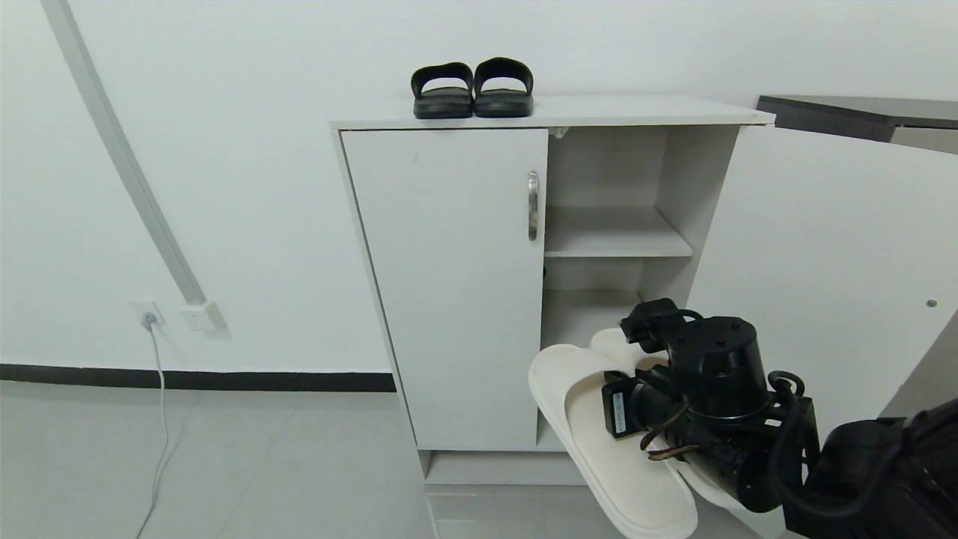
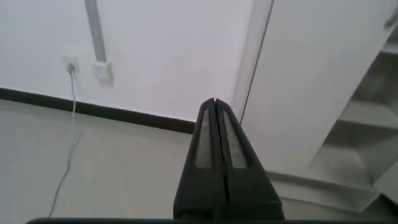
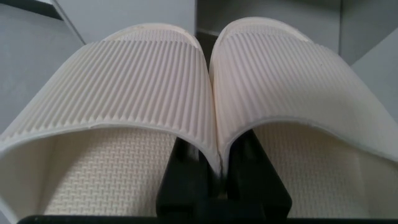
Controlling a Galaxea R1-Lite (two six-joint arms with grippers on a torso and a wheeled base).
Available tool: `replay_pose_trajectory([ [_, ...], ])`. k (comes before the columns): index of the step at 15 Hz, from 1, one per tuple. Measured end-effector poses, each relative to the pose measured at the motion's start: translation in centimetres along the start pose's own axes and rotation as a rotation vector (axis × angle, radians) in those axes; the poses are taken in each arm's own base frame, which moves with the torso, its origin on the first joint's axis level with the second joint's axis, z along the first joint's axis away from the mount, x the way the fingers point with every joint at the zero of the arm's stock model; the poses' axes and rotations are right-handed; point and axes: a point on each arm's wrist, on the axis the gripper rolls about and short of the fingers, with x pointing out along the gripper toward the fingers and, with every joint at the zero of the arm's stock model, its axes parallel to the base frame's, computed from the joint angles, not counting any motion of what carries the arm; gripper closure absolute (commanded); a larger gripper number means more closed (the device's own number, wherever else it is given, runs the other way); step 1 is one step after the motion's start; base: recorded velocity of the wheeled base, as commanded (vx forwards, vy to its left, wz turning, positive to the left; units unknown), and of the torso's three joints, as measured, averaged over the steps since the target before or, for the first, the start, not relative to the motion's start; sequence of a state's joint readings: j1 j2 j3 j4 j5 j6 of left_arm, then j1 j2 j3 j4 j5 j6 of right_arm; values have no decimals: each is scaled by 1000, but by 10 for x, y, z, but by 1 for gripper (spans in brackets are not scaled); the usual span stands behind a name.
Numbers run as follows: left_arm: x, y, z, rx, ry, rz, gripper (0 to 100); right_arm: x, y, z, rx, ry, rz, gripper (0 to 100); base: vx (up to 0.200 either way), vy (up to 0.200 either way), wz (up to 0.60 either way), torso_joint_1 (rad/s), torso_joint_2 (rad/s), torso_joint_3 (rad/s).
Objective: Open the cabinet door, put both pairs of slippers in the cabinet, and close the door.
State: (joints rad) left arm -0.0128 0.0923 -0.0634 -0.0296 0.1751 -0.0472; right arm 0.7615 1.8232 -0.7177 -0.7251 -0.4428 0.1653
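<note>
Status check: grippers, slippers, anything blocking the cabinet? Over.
Right gripper shut on white slippers, before the cabinet's open side. Left gripper shut, holding nothing. Black slippers on cabinet top. Right door open; no obstruction seen.

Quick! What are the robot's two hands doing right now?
Left gripper: closed, holding nothing.
Right gripper: closed on the white slippers.

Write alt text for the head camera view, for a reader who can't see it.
The robot's right end effector holds a pair of white slippers in front of a white cabinet whose right door stands open, showing its shelves. The left door is shut, and a pair of black slippers sits on the cabinet's top.
</note>
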Motion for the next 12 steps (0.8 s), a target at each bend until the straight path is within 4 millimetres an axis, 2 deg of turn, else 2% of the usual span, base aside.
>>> replay_pose_trajectory([
  [3, -2, -1, -19, 59, 13, -85, 100, 0, 0, -1, -2, 3, -1, 100, 0, 0, 0, 0, 0, 0],
  [6, -4, -4, -22, 113, 5, -201, 100, -2, 3, -3, -11, 7, 10, 100, 0, 0, 0, 0, 0, 0],
  [9, -4, -3, -23, 59, 9, -198, 100, -3, 6, -6, -18, 14, 19, 100, 0, 0, 0, 0, 0, 0],
  [12, -4, -3, -23, 78, 4, -188, 100, 1, 14, -7, 14, -44, 40, 100, 0, 0, 0, 0, 0, 0],
])
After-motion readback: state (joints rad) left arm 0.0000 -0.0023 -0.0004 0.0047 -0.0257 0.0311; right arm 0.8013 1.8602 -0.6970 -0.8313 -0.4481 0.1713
